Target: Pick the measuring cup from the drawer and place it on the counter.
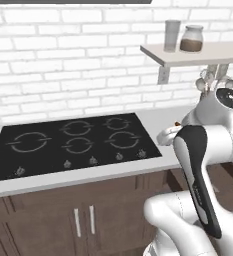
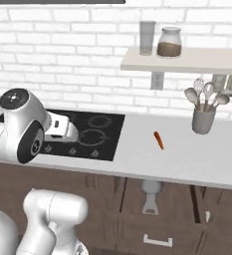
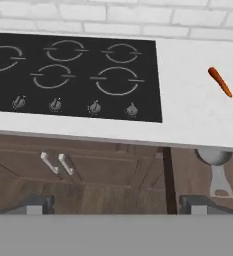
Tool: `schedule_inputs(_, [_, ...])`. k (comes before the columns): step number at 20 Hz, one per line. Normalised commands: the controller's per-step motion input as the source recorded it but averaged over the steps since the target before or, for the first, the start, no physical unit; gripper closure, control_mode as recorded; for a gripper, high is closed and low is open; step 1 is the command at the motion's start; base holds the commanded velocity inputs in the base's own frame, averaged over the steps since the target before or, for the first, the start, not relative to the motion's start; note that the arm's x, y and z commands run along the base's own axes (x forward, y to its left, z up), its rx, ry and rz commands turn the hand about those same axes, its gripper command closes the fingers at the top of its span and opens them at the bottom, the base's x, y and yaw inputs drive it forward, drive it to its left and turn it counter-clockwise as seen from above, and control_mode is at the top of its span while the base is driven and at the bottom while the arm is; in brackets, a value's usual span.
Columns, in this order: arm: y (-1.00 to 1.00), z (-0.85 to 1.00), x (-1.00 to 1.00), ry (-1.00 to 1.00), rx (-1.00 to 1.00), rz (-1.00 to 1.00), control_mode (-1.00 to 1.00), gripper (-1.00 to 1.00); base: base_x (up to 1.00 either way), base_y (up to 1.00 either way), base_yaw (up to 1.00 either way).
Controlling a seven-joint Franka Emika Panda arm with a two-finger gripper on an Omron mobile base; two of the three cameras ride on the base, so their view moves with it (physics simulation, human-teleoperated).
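Step in hand: approach, cup not yet grasped. Measuring cup (image 2: 151,189) lies in open drawer (image 2: 157,234) below tabletop (image 2: 187,159), bowl partly tucked under tabletop edge, handle pointing out. Fingers (image 3: 35,205) apart, empty, high above drawer, left of cup. Next move likely: shift right, descend onto handle. Drawer interior mostly hidden; orange stick (image 2: 159,140) on tabletop.

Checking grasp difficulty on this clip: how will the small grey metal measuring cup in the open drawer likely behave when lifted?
The small round grey metal measuring cup looks rigid, so it probably won't flex. Its smooth sheen suggests slipping between fingers. Its flat handle, pointing out of the dark brown wooden drawer, may tip it if gripped off-centre.
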Motion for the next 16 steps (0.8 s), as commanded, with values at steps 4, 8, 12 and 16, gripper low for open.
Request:
schedule_inputs(4, [0.0,0.0,0.0,0.0,0.0,0.0,1.0,-1.0,0.0,0.53,-0.3])
schedule_inputs(8, [0.0,0.0,0.0,0.0,0.0,0.0,1.0,-1.0,0.0,0.08,-0.55])
schedule_inputs(12, [0.0,0.0,0.0,0.0,0.0,0.0,1.0,-1.0,0.11,0.47,-0.63])
schedule_inputs(16, [0.0,0.0,0.0,0.0,0.0,0.0,1.0,-1.0,0.22,0.53,-0.61])
